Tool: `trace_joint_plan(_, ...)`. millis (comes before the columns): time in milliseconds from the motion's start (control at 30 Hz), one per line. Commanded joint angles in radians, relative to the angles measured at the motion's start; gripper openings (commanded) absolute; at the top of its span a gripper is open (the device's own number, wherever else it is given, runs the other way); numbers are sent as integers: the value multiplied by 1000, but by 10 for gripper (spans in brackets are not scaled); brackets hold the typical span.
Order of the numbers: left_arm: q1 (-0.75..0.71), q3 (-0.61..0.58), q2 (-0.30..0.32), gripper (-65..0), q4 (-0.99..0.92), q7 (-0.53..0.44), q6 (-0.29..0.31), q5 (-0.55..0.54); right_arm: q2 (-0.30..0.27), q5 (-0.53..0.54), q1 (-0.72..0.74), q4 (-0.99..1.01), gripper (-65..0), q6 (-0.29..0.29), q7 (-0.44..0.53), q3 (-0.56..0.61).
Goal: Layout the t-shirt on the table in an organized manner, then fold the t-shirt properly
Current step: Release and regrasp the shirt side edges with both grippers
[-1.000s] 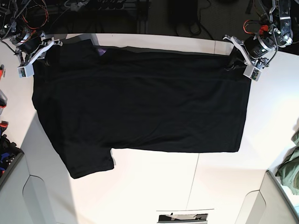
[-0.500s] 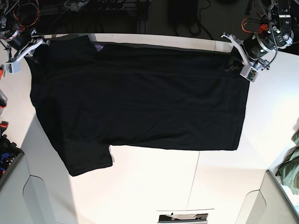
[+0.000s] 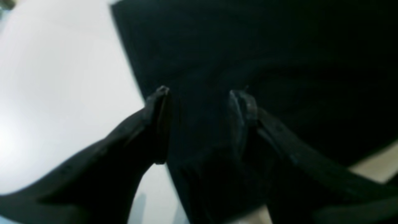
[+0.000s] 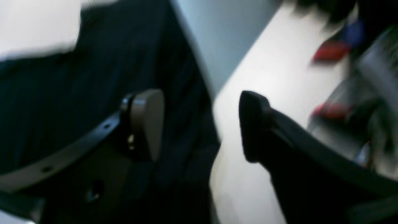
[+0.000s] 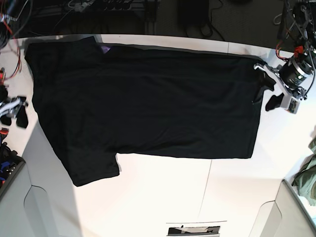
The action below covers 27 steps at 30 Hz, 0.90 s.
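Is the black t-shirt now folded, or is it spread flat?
Spread flat: the t-shirt lies as one open layer on the table, one sleeve sticking out, no fold visible.

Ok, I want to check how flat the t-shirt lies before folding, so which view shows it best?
The base view: the whole t-shirt is spread on the table, one sleeve pointing down at lower left. The left wrist view shows dark cloth and white table beyond the open left gripper; the right wrist view shows a blurred edge beside the open right gripper.

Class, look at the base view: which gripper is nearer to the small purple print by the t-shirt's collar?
Right. The right gripper sits off the t-shirt's sleeve side, nearer the purple print; the left gripper is beyond the hem, far opposite.
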<state>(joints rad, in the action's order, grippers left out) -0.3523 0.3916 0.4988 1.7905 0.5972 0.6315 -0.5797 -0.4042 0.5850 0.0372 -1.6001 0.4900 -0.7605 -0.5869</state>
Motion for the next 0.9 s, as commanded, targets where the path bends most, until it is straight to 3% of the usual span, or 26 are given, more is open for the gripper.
trace_joint_plan(0,30,-2,25,-325,-11,-21,-3,-19,-22,-3,56,29,-270,-16,24,-6)
trace_joint_plan(200,180,-117,63,-318,-179,-24,-3,-23,-40,-35,320,415,-270,-15,76,-3)
trace_joint_plan(333,294,-178,69,-317,-311,-41,0,-8,-41,-88,413,633,-270,-6,134,18)
trace_joint_plan(433,397,-201,69,-249,-438,-63,0,-8,-41,-131,446,756,-270,-4,172,78)
trace_joint_plan(633,621,-211,68,-227,-744,-111,-19,-8,-41,-133,447,818,-270,-4,192,196)
trace_joint_plan(867,826,-211,58,-227,-1109,-138,-18,-1,-40,-128,447,818,-270,-4,181,205)
